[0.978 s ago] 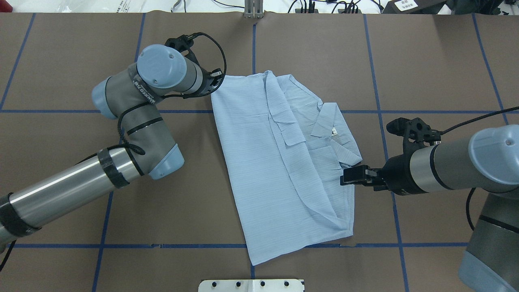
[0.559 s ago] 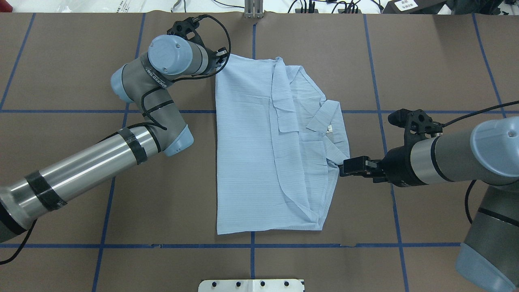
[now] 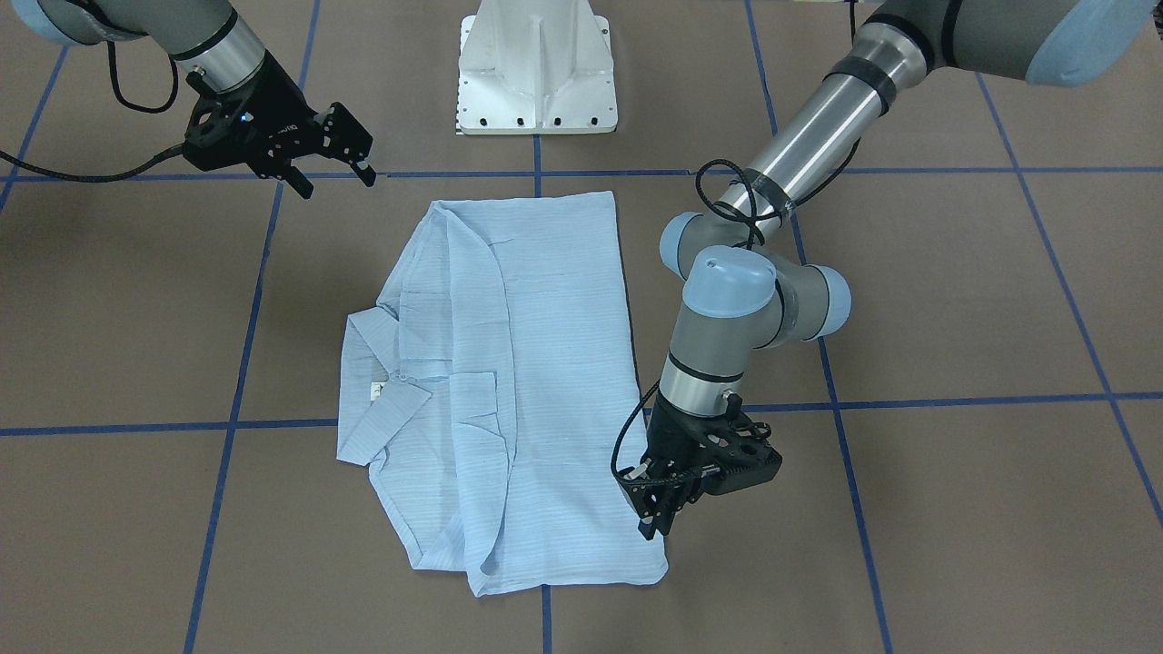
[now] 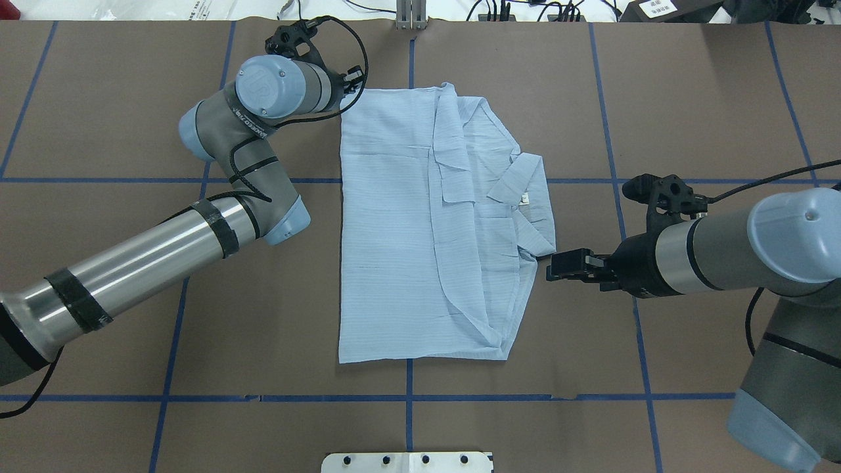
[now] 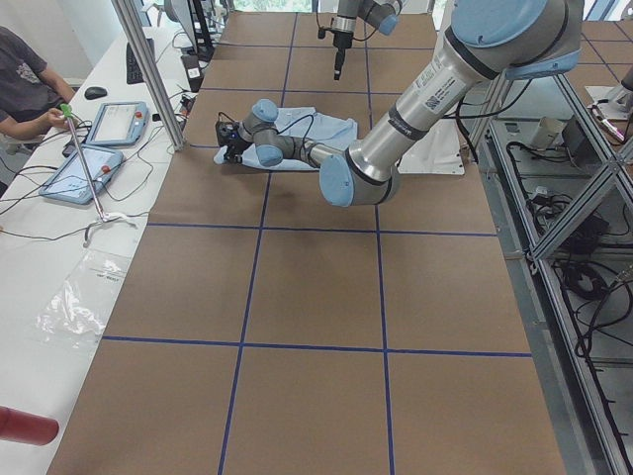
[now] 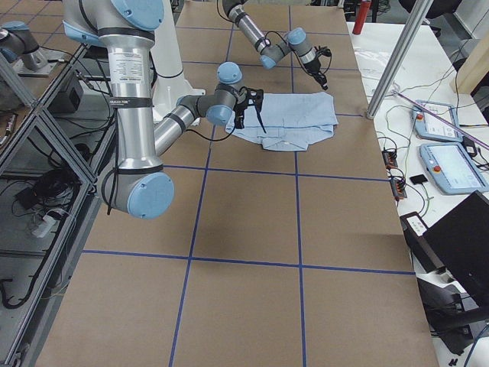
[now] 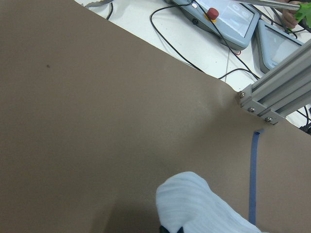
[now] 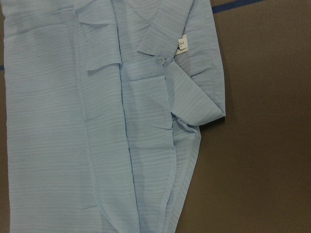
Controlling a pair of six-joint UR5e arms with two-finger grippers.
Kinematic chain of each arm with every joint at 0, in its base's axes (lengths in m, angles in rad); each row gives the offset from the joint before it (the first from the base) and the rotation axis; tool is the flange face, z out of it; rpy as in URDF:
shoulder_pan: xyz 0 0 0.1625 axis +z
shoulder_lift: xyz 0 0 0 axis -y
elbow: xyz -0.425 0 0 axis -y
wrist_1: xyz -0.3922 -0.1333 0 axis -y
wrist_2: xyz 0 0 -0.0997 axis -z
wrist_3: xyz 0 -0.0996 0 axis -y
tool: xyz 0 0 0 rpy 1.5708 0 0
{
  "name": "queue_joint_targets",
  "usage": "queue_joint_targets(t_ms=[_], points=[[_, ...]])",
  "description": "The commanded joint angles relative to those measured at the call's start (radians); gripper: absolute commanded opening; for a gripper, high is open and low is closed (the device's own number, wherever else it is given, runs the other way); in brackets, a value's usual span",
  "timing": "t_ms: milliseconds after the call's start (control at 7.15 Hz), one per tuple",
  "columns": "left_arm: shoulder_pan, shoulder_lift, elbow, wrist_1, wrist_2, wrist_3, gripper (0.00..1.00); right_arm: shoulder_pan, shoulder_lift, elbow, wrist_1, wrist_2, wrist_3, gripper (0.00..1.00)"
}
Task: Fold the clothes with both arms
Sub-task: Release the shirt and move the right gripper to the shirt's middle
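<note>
The clothes are one light-blue striped shirt lying folded and flat mid-table, collar on its right side, sleeve folded across the front. My left gripper sits at the shirt's far left corner, just starting to let go of that corner; the left wrist view shows cloth at the fingers. My right gripper hangs open above the table beside the shirt's near right edge, holding nothing. Its wrist view looks down on the collar and label.
The white pedestal base stands at the near edge in front of the shirt. An aluminium post rises at the far edge. Beyond it a side table carries pendants and cables, with a person seated there. Blue tape lines cross the brown tabletop.
The left gripper pulled the shirt's corner toward the far edge, swinging the shirt from slanted to square with the tape lines. The right gripper shifted slightly and stayed beside the shirt's edge.
</note>
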Motion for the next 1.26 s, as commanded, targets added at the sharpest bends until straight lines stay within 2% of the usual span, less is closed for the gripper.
queue_joint_targets(t_ms=[0,140,280,559,699,839,978,1118], points=[[-0.028,0.017,-0.055,0.007,-0.012,0.03,1.0,-0.007,0.052,-0.048,-0.008,-0.02,-0.007,1.0],[-0.03,0.089,-0.158,0.019,-0.044,0.062,1.0,-0.013,0.07,-0.063,-0.009,-0.024,-0.065,1.0],[-0.041,0.176,-0.273,0.045,-0.149,0.079,1.0,-0.016,0.082,-0.067,-0.037,-0.026,-0.116,1.0],[-0.044,0.348,-0.594,0.23,-0.187,0.084,1.0,-0.034,0.226,-0.102,-0.189,-0.056,-0.191,1.0],[-0.044,0.416,-0.741,0.326,-0.228,0.084,1.0,-0.094,0.303,-0.113,-0.3,-0.146,-0.222,1.0],[-0.041,0.488,-0.85,0.358,-0.236,0.084,1.0,-0.152,0.357,-0.123,-0.384,-0.241,-0.283,1.0],[-0.036,0.516,-0.883,0.358,-0.246,0.082,1.0,-0.209,0.375,-0.158,-0.388,-0.329,-0.314,1.0],[-0.032,0.516,-0.87,0.358,-0.249,0.082,1.0,-0.247,0.398,-0.201,-0.387,-0.389,-0.328,1.0]])
